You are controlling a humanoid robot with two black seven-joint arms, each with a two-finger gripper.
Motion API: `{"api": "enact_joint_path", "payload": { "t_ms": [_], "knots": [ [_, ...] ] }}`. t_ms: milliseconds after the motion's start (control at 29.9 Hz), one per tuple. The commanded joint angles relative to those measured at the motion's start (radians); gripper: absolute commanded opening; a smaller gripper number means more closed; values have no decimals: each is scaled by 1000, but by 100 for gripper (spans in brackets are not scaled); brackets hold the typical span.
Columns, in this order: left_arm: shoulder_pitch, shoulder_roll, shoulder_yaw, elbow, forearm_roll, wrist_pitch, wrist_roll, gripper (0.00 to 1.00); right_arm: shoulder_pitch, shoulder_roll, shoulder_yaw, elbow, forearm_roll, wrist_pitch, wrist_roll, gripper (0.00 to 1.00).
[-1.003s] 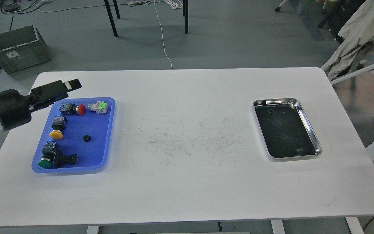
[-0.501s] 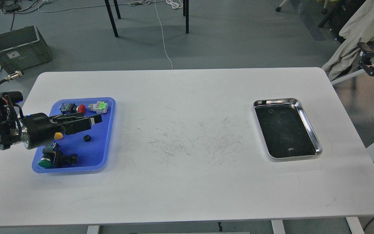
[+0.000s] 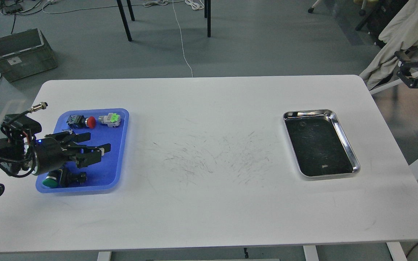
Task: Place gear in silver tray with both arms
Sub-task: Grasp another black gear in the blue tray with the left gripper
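The silver tray (image 3: 307, 114) lies on the right part of the white table, with a dark scratched bottom and nothing large in it. My left gripper (image 3: 99, 141) is open and hovers low over the blue plastic tray (image 3: 111, 170) at the left. Its two fingers point right, with the lower finger (image 3: 93, 153) over the middle of that tray. The small black gear does not show; that finger covers the spot. My right gripper (image 3: 408, 70) is open, raised beyond the table's far right corner, well away from the silver tray.
The blue tray holds a red push-button (image 3: 85, 122), a grey and green part (image 3: 110, 119) and a green push-button (image 3: 50, 181) beside a black switch body (image 3: 73, 177). A white chair with cloth (image 3: 401, 40) stands off the right edge.
My left gripper has dropped from the blue tray's far left corner onto its middle and spread its fingers, covering the gear and the yellow button. My right gripper has shifted only slightly at the right.
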Motion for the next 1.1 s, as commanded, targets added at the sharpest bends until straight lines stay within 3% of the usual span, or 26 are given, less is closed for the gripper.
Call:
{"api": "enact_joint_path", "payload": {
  "t_ms": [0, 234, 401, 1070],
  "knots": [
    [6, -20, 0, 49, 17, 17, 0, 86, -1, 0, 2, 0, 0, 0, -1, 96],
    [18, -60, 4, 125, 52, 66, 0, 79, -1, 0, 5, -1, 0, 0, 1, 96],
    [50, -94, 4, 187, 89, 78, 0, 62, -1, 0, 5, -3, 0, 0, -1, 96],
    [58, -180, 4, 306, 93, 89, 0, 54, -1, -11, 2, -1, -2, 3, -1, 96]
  ]
}}
